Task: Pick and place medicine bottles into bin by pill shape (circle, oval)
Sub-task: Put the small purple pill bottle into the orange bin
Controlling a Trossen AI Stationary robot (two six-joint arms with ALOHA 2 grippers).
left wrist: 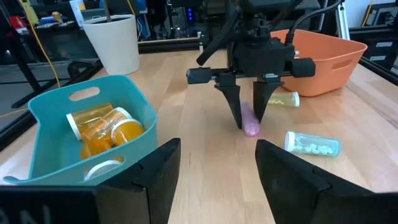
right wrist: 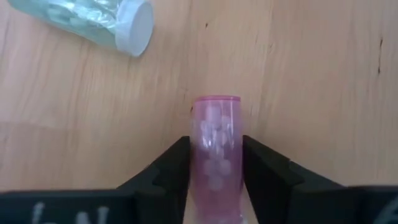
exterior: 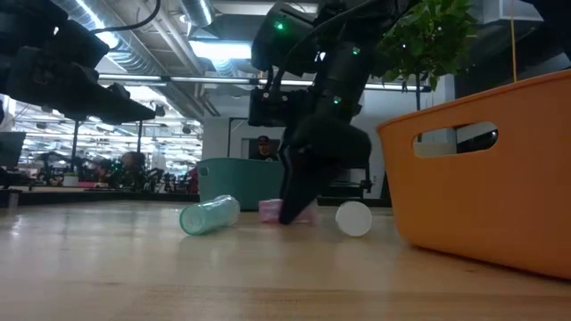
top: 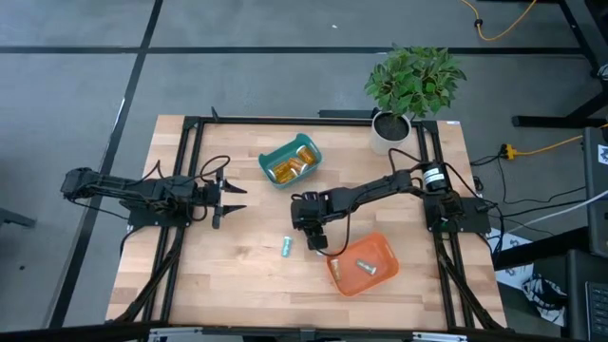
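Pink bottle lies on the wooden table, pinched between right gripper fingers | teal bottle just beside | left gripper spread, hovering near teal bin | orange bin near right gripper

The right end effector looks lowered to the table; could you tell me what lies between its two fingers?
A purple bottle lies on its side between the right end effector's fingers, with pale pills visible inside. The right wrist view shows this best.

right pincer down, left pincer idle
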